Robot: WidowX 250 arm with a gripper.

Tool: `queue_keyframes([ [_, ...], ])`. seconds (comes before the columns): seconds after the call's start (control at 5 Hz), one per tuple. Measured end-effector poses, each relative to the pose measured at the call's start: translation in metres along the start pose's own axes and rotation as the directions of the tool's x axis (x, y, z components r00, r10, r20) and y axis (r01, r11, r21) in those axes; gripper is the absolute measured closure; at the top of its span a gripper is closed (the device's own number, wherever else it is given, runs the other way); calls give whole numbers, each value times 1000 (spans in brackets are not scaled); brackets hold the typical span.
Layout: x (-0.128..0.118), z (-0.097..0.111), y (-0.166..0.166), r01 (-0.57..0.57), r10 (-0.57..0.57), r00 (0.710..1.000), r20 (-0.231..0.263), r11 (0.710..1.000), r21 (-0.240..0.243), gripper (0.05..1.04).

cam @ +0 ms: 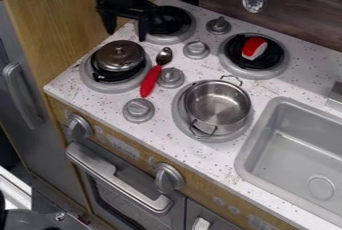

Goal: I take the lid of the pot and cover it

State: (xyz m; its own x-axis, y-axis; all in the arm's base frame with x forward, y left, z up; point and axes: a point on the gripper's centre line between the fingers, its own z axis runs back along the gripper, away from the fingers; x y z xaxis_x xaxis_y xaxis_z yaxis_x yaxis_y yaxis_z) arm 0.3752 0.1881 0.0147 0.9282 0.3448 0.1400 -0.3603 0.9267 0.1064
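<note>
While the shiny silver metal pot [217, 105] stands uncovered on its round grey burner [230, 137], its dark round metal lid [120, 55] lies at ten o'clock from it, over another burner on the white speckled surface [160, 134]. At the lid's twelve o'clock hangs the black two-finger end effector [126, 35], fingers spread wide, gripping nothing. Between lid and pot lies a red-handled metal spoon [155, 73]; a small red-and-white object [254, 48] sits at the pot's one o'clock, the grey rectangular sink [257, 141] at four.
</note>
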Motion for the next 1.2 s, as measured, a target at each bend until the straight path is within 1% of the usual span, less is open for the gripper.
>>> queue_keyframes([
  [0.2, 1, -14, 14, -38, 38, 999, -27, 999, 3, 85],
  [0.4, -3, -32, 26, -76, 75, 995, -67, 997, -2, 85],
  [0.6, 0, -47, 26, -84, 84, 993, -89, 996, -7, 85],
  [0.8, 10, -52, 26, -92, 91, 993, -80, 996, -13, 85],
  [1.0, 18, -55, 21, -90, 89, 994, -70, 996, -17, 137],
  [1.2, 23, -56, 18, -89, 88, 994, -64, 996, -3, 399],
])
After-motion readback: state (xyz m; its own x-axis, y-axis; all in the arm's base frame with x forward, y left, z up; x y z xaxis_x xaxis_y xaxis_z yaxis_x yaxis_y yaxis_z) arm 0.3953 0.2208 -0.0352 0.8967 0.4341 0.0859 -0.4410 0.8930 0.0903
